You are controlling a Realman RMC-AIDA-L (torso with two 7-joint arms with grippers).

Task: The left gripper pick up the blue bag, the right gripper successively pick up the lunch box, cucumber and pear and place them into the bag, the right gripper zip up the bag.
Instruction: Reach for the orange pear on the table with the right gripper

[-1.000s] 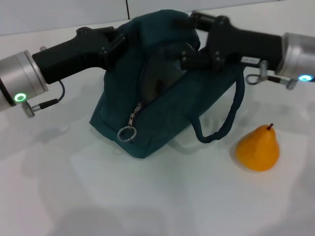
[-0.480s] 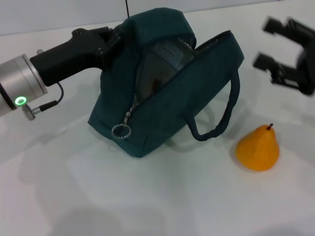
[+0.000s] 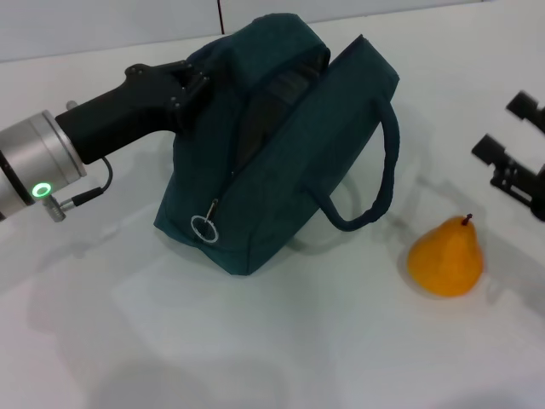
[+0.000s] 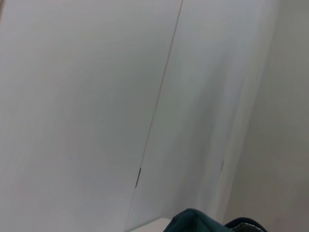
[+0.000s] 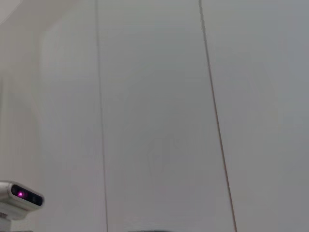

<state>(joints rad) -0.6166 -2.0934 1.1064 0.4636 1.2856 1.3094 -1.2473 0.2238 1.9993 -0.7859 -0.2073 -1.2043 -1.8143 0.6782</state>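
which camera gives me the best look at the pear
The head view. There the pear sits whole on the white table, stem up, beside the blue bag, with the right gripper open just past it. The left wrist view shows only wall and a scrap of the bag; the right wrist view shows only wall and a small camera unit. Neither shows the pear.

White worktop (image 3: 281,341) carries everything. Blue bag (image 3: 281,170) sits on it, leaning, bottom edge touching surface; zipper ring pull (image 3: 203,227) hangs on near side, one loop handle (image 3: 375,179) droops toward pear. Pear (image 3: 446,258) stands upright on worktop, well to right of bag, apart from it, stem up. Worktop near edge, in front of bag, shows soft shadows only.
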